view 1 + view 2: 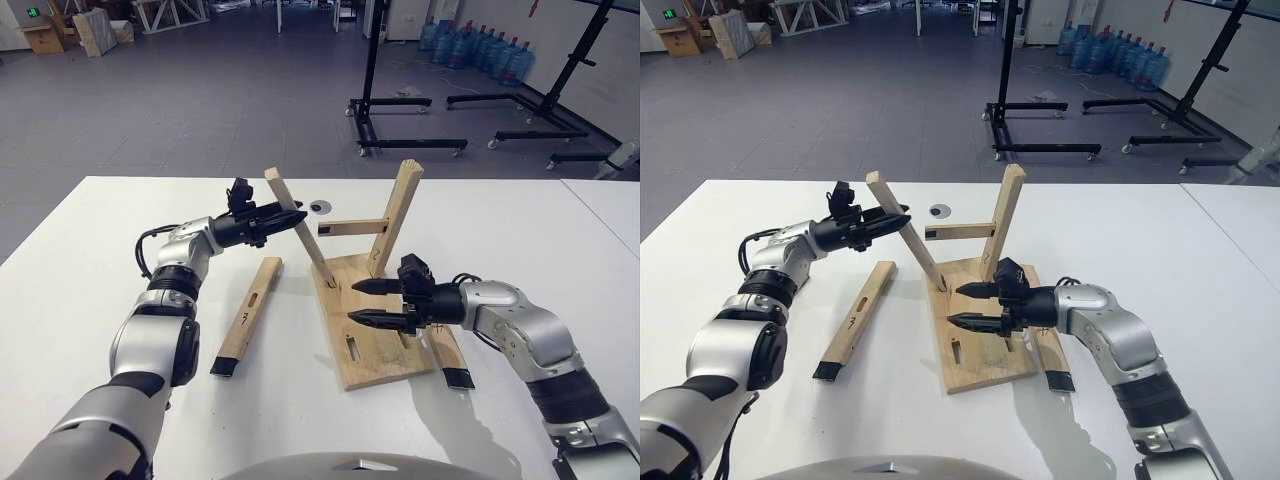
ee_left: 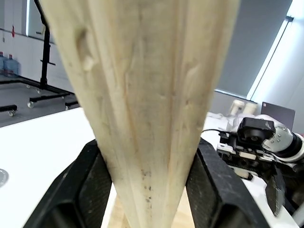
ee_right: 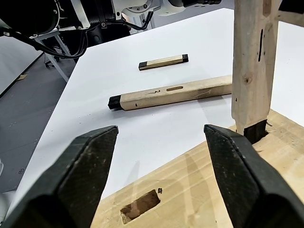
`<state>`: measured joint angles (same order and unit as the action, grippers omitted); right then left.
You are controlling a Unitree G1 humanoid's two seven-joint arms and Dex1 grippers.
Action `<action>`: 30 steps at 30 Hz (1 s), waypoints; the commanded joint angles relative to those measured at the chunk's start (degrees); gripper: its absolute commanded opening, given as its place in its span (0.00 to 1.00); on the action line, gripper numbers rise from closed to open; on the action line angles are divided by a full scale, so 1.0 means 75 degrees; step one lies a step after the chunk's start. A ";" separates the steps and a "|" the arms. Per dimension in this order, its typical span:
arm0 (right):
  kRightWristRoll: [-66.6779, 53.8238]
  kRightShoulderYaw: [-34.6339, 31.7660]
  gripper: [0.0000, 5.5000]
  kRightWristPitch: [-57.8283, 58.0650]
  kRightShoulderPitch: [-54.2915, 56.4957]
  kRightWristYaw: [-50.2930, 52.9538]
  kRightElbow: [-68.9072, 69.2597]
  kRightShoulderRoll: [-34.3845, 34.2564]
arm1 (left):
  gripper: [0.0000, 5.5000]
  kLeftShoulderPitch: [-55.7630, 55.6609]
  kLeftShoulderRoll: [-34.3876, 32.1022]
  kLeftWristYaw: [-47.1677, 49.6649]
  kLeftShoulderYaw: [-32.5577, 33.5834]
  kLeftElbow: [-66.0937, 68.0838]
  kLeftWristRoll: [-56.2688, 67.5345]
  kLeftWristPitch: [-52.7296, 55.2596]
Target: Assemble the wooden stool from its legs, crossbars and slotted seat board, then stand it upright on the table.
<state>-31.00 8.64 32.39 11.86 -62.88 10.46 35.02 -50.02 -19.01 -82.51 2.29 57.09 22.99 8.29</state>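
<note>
Your left jaws clench the tilted leg (image 1: 310,245), its foot in the seat board (image 1: 372,365), which lies flat on the bench (image 1: 100,230). Your right jaws hang spread over that board, and their wrist view catches a short crossbar (image 3: 163,61) lying farther off.

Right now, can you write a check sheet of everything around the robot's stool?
Surface: white table, board lying flat on it.
Job's things: left leg and right leg stand tilted on the board; crossbar sticks out of the right leg toward the left one; loose leg left of the board; last leg by its right edge; short bar farther left.
Clutter: small round disc behind the legs.
Claws: left claw shut on the left leg; right claw open over the board, empty.
Cables: black cable looped at the left forearm.
Surroundings: wheeled racks, water bottles, grey floor.
</note>
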 commanded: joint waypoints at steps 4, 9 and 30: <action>0.1669 0.1173 0.61 -0.0036 0.0026 0.0106 -0.0763 0.0596 | 0.37 0.0166 -0.0066 -0.0033 -0.0549 -0.0231 -0.0721 0.0252; 0.1668 0.1546 0.61 0.0323 -0.0123 -0.0490 -0.0721 0.0947 | 0.37 -0.0074 -0.0177 0.0151 -0.0611 -0.0096 -0.0898 0.0214; 0.1794 0.1826 0.61 0.0369 -0.0681 0.0003 -0.0318 0.0883 | 0.37 -0.1457 -0.0701 -0.0074 -0.2236 0.0037 -0.2413 0.0816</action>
<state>-19.76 20.20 32.91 10.15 -63.60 9.56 40.69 -61.41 -22.76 -86.73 -11.27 55.45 12.11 14.08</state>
